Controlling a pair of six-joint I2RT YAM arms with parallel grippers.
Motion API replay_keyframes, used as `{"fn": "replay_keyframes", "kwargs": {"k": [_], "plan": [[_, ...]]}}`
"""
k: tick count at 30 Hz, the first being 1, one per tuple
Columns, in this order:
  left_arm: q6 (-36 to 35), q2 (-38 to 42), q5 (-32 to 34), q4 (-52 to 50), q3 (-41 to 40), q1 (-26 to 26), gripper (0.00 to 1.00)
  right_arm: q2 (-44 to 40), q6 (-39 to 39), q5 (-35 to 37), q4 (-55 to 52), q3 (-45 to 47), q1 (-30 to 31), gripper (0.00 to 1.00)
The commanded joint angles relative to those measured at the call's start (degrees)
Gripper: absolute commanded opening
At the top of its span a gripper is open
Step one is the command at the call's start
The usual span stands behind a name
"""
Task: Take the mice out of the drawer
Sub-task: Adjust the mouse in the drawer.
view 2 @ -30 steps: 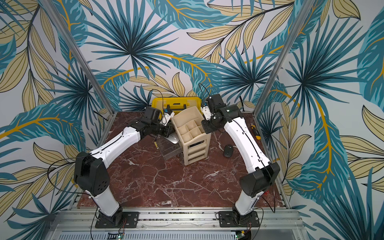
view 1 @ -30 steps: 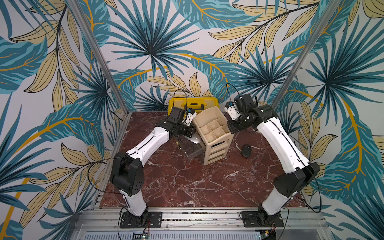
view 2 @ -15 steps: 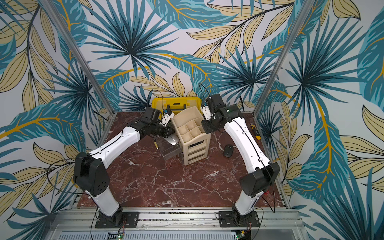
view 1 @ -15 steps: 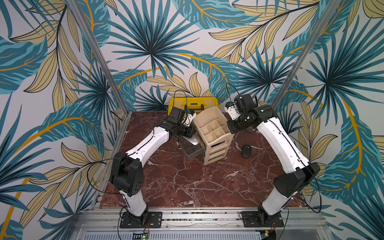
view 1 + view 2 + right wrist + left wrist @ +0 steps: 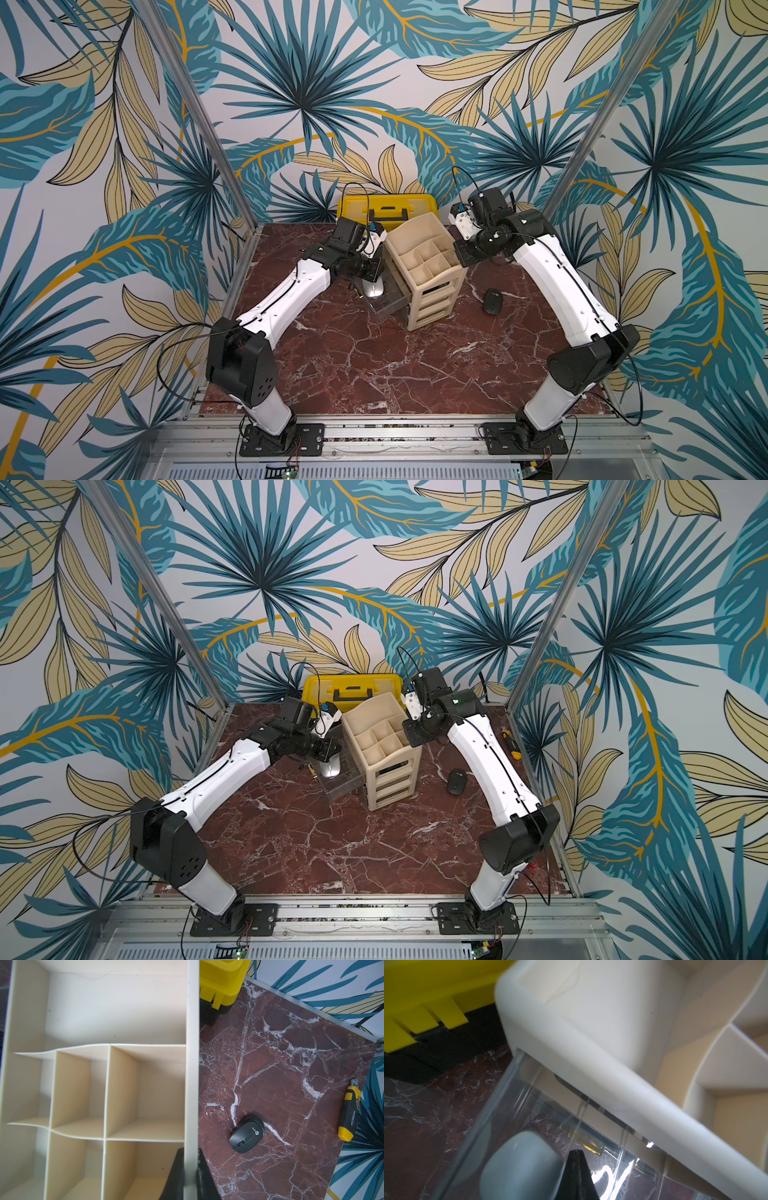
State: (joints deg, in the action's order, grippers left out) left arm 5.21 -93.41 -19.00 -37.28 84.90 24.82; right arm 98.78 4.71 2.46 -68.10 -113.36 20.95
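Observation:
A beige organizer [image 5: 428, 266] has its clear top drawer [image 5: 384, 306] pulled out toward the left arm. A silver-grey mouse [image 5: 372, 289] [image 5: 519, 1165] lies in that drawer. My left gripper [image 5: 576, 1152] is shut with nothing in it, its tips low inside the drawer right beside the silver mouse. I cannot tell if they touch. A black mouse [image 5: 492, 301] [image 5: 247, 1134] lies on the marble table to the right of the organizer. My right gripper [image 5: 190, 1152] is shut on the organizer's right side wall [image 5: 192, 1064], one finger inside and one outside.
A yellow toolbox [image 5: 388, 208] stands against the back wall behind the organizer. A yellow-and-black utility knife [image 5: 349, 1113] [image 5: 510, 744] lies at the table's right edge. A small yellowish item [image 5: 584, 1142] shows through the clear drawer. Metal frame posts stand at both back corners.

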Motion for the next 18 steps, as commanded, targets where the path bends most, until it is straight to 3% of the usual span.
{"fn": "replay_keyframes", "kwargs": {"k": [1,3,4,5,6,8,14,18], "plan": [[1.9,5.8,0.5,7.2,-1.4,0.0,0.0,-1.4,-0.8,6.5,4.2,0.9,-0.1,0.34],[3.1,8.9,2.5,12.7,-2.7,0.0,0.0,-2.8,-1.3,8.2,6.1,-0.5,0.0,0.68],[3.7,10.7,3.8,15.9,-3.8,-0.1,0.04,-3.3,-1.2,8.5,7.0,-1.6,-0.1,0.76],[3.8,12.1,5.4,17.1,-4.0,-0.3,0.22,-3.2,-1.0,7.8,6.9,-3.3,0.0,0.78],[3.8,13.1,6.3,17.6,-3.9,-0.7,0.28,-2.7,-0.8,7.3,6.4,-5.2,0.0,0.78],[3.8,14.2,8.4,16.1,-2.7,-2.1,0.54,-0.8,-1.5,6.7,4.2,-10.0,0.3,0.79],[3.0,13.7,12.0,6.2,2.1,-6.9,0.67,3.7,-2.2,6.1,1.1,-18.2,7.6,0.79],[2.8,14.8,13.3,3.7,1.8,-9.4,0.97,9.5,-4.0,5.2,-1.8,-25.6,14.2,0.8]]}}
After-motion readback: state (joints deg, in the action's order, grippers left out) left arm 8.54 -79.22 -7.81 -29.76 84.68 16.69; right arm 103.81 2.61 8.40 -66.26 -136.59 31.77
